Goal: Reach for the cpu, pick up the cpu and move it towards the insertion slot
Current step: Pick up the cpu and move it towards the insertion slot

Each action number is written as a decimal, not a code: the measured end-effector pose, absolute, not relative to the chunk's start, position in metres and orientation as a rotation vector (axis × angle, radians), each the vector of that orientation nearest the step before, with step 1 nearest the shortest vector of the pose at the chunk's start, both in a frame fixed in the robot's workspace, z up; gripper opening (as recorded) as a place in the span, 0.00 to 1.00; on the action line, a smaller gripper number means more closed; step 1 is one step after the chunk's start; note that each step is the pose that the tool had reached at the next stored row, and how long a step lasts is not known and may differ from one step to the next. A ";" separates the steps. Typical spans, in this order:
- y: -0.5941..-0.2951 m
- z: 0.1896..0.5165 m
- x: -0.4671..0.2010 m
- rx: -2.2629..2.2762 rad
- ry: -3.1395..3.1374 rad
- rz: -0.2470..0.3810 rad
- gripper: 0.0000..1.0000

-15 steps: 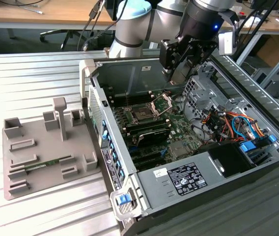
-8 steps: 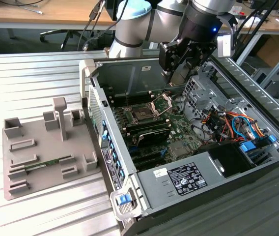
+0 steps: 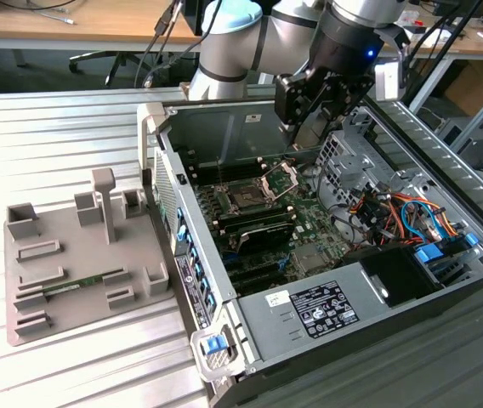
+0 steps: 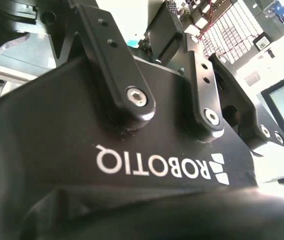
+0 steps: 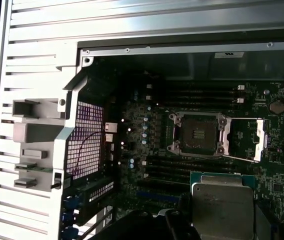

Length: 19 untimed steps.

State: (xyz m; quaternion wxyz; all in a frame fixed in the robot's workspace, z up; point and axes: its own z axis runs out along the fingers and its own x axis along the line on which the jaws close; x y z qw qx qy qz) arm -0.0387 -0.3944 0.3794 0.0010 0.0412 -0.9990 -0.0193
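The claw (image 3: 313, 127) is clenched on the cpu (image 3: 309, 134), which hangs tilted between its fingers above the far end of the open case (image 3: 161, 127). In the first wrist view the cpu (image 5: 222, 205) sits closest to the camera, with a pale metal top and a thin green rim, lifted clear of the board beneath it.

Below the claw, a little toward the exterior view's left, is the slot (image 3: 248, 197). It is a square socket with a dark centre, and its silver frame (image 3: 281, 178) is swung up on the side nearer the claw. In the first wrist view the slot (image 5: 198, 134) lies just beyond the cpu's edge, apart from it, and the frame (image 5: 252, 140) lies open beside it.

Past the slot run long black memory slots (image 3: 263, 223). On the claw's other side, orange and blue cables (image 3: 394, 212) lie within the case.

Farther off, at the case's near end, is a labelled grey box (image 3: 322, 306). Well away from the claw, outside the case on the slatted table (image 3: 46, 136), sits a grey tray (image 3: 20, 327) with a green stick (image 3: 76, 285) lying in it.
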 end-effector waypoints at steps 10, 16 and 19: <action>-0.394 0.376 -0.039 0.129 -3.136 -0.061 0.55; -0.394 0.374 -0.039 0.129 -3.136 -0.061 0.55; -0.394 0.373 -0.039 0.129 -3.136 -0.061 0.55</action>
